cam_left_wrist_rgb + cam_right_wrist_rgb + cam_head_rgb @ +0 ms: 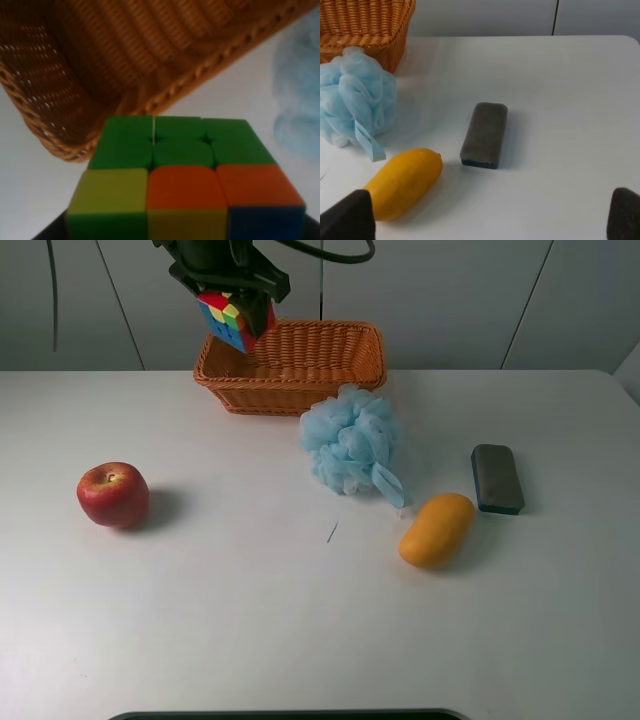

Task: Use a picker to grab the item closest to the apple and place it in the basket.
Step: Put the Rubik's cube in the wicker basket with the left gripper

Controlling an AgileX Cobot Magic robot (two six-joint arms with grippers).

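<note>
My left gripper [238, 312] is shut on a multicoloured puzzle cube [234, 320] and holds it in the air over the left end of the orange wicker basket [330, 375]. In the left wrist view the cube [180, 175] fills the foreground with the basket's inside [125, 65] beneath it. The red apple [113, 495] sits on the white table at the left. My right gripper [485, 212] is open; only its two dark fingertips [347, 217] show, and it is out of the exterior high view.
A light blue bath pouf [352, 443] lies just in front of the basket's right half. A yellow mango [437, 529] and a dark grey eraser block [497, 478] lie to the right. They also show in the right wrist view: pouf [355, 102], mango [402, 182], eraser [484, 134].
</note>
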